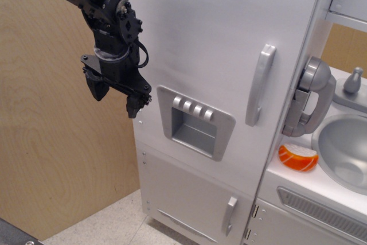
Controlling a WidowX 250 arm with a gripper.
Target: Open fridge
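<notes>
The tall silver-white toy fridge [212,44] fills the middle of the view, its large door closed. Its long vertical silver handle [260,84] is on the door's right side. The recessed grey dispenser panel [195,121] with a row of buttons sits lower left on the door. My black gripper [116,97] hangs at the left, beside the fridge's left edge, well left of the handle. Its fingers [96,87] stand apart and hold nothing.
A shorter silver-white door with a small handle [229,215] is below the fridge door. To the right are a toy phone [309,98], an orange toy food piece [298,157], a sink [344,150], a tap [352,81] and a vent grille [321,210]. A wooden wall [51,142] stands at the left.
</notes>
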